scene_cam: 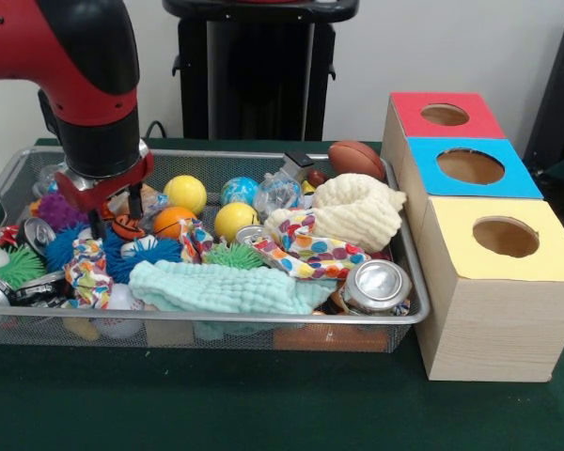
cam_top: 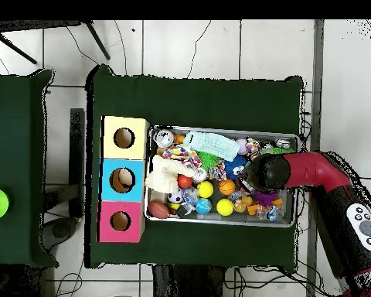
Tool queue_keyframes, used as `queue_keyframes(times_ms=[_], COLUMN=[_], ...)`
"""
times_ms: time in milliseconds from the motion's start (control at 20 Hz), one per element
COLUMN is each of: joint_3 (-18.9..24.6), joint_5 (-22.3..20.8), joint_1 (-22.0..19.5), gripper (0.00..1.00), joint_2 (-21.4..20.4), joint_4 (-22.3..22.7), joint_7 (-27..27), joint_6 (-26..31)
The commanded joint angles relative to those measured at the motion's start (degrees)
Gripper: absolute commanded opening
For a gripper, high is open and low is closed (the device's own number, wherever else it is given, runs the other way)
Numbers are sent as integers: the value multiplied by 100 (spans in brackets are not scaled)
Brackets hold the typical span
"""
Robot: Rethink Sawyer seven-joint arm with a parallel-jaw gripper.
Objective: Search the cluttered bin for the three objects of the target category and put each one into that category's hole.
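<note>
The silver wire-mesh bin (scene_cam: 263, 324) is full of clutter; it also shows in the overhead view (cam_top: 219, 130). My gripper (scene_cam: 114, 218) is down in the bin's left part, open, with its dark fingers (scene_cam: 94, 224) apart. A small tiger-striped orange and black soft toy (scene_cam: 127, 227) lies between the fingertips, and I cannot tell if they touch it. No other orange or tan soft animal shows clearly. The red-ringed hole (scene_cam: 445, 115) is in the farthest of three wooden boxes to the right of the bin; it also shows in the overhead view (cam_top: 120, 221). There the arm's head (cam_top: 264, 174) hides the gripper.
An orange toy basketball (scene_cam: 172, 222) sits just right of the gripper, with yellow balls (scene_cam: 185, 193), a blue fuzzy ball (scene_cam: 141, 254), a mint cloth (scene_cam: 216, 287), a cream cloth (scene_cam: 357, 211), a can (scene_cam: 376, 285) and a toy football (scene_cam: 356, 158). The blue-ringed hole (scene_cam: 470, 166) and the yellow-ringed hole (scene_cam: 505, 237) are nearer.
</note>
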Motion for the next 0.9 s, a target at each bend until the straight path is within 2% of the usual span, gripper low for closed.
queue_keyframes(times_ms=[50,450,900], joint_3=[-301,-329,-466], joint_5=[40,83,-90], joint_1=[-112,-116,19], gripper=[100,100,100], joint_2=[346,410,350], joint_4=[28,118,164], joint_7=[-1134,-980,-849], joint_6=[505,425,379])
